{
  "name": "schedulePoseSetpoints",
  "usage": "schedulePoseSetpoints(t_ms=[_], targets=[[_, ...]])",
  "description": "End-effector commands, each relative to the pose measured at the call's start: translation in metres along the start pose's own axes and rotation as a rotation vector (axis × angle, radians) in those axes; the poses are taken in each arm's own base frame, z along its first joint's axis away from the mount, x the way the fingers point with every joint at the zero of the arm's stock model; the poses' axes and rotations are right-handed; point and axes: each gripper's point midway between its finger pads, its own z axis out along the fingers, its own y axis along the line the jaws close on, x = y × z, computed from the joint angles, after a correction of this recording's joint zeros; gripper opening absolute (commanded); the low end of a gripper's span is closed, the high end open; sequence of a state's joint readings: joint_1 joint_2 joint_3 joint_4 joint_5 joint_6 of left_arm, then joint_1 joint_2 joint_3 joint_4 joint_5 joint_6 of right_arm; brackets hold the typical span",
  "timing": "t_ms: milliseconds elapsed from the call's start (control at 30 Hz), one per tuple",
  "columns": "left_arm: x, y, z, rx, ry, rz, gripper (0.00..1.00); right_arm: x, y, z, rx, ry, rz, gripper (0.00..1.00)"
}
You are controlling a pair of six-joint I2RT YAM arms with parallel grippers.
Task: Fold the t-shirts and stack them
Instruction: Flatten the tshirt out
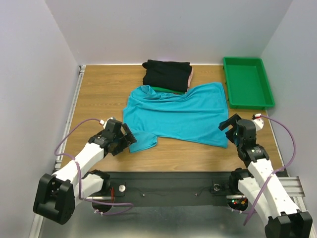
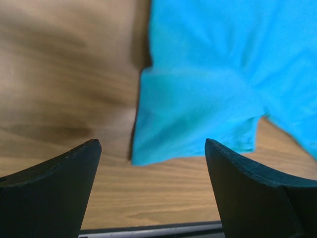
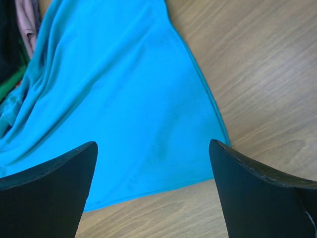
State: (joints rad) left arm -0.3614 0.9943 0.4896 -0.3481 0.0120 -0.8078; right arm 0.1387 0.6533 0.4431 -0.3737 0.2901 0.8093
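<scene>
Lying spread across the middle of the wooden table (image 1: 99, 94), the teal t-shirt (image 1: 178, 111) is a soft, thin knit, creased into long diagonal folds, with one short sleeve turned toward the near left corner and a stitched hem along its right edge. Its far edge touches the front of a folded stack (image 1: 166, 74) at the back of the table: black cloth on top, a sliver of green beneath, pink showing at the right side. A rigid green plastic tray (image 1: 246, 82), rectangular with a raised rim, sits at the far right, just beside the shirt's corner. The left gripper (image 2: 152, 141) hangs over the sleeve, jaws spread wide and holding nothing. The right gripper (image 3: 152, 143) hangs over the near right hem, jaws likewise apart. Purple cables (image 1: 69, 136) loop from both arms.
</scene>
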Motion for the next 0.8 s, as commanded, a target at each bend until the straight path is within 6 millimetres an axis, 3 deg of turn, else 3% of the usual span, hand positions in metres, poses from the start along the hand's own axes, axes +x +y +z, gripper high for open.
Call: schedulePoseSetpoints(t_ms=[0,133,233,300,333,400,433,567,767], targets=[[0.019,-0.006,0.0,0.031,0.053,-0.023,0.98,0.0,-0.01,0.003,0.064,-0.008,0.035,1.0],[0.03,-0.013,0.008,0.004,0.094,0.022,0.9,0.01,-0.017,0.011,0.124,0.045,0.009,1.0],[0.031,-0.014,0.013,-0.038,0.119,0.049,0.69,0.01,-0.027,0.012,0.183,0.039,0.031,1.0],[0.031,-0.015,0.014,-0.059,0.128,0.058,0.68,0.007,-0.031,0.011,0.203,0.022,0.034,1.0],[0.029,-0.021,0.012,-0.05,0.127,0.067,0.58,0.004,-0.03,0.009,0.204,0.014,0.034,1.0],[0.026,-0.014,0.012,-0.092,0.103,0.087,0.53,0.001,-0.032,0.006,0.219,0.003,0.031,1.0],[0.025,-0.012,0.011,-0.106,0.099,0.089,0.47,0.0,-0.034,0.005,0.23,-0.002,0.034,1.0],[0.029,-0.01,0.012,-0.095,0.112,0.101,0.0,0.0,-0.041,0.002,0.266,-0.005,0.039,1.0],[0.027,-0.017,0.006,-0.041,0.102,0.126,0.0,0.022,-0.054,-0.001,0.314,0.084,0.041,1.0]])
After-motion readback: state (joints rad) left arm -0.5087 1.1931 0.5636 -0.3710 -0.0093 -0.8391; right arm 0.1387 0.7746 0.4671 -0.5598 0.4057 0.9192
